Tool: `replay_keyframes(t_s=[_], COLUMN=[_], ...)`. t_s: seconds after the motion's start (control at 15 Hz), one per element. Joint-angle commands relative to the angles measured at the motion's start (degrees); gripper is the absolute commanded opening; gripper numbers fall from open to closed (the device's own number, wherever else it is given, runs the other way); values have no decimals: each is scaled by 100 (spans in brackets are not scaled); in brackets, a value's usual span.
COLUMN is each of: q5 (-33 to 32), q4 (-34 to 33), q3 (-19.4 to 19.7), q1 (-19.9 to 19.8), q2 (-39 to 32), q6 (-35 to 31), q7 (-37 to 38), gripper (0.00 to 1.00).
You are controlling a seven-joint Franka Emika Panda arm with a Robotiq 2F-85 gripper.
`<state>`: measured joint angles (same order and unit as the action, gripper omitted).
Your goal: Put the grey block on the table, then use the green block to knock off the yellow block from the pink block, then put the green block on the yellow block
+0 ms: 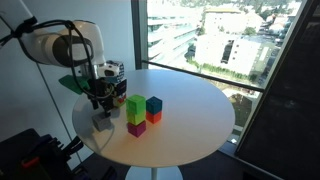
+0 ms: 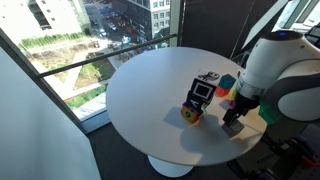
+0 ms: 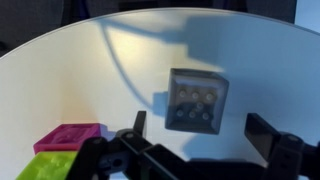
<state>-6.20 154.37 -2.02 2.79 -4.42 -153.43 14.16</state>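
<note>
The grey block [image 3: 195,100] sits flat on the table [image 3: 60,70], studs up. My gripper [image 3: 200,130] is open just above it, one finger on each side, touching nothing. In an exterior view the gripper [image 1: 100,105] hangs low over the table's [image 1: 190,120] left part. Just to its right a yellow-green cube, which I take for the yellow block [image 1: 135,104], stands on the pink block [image 1: 135,127]. Both show at the wrist view's lower left, pink [image 3: 70,135] and yellow [image 3: 45,166]. The green block stands on the yellow block. In the opposite exterior view the grey block shows under the gripper.
A teal-blue cube [image 1: 154,104] stands on an orange-red cube [image 1: 154,117] right beside the pink, yellow and green stack. A tall stack of patterned blocks [image 2: 200,92] stands near the gripper. The table's edge is close behind the arm.
</note>
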Motion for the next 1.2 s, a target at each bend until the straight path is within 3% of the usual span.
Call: replay_keyframes(t_s=[0.0,0.8,1.13], q5=[-44,-132,-286], q4=[-102,-912,-1236], q3=[48,167,284], q1=[7,-325,-472], q2=[424,912,764], q6=[505,2369,2530], q7=[4,-109,-298], gripper=[100,100,100])
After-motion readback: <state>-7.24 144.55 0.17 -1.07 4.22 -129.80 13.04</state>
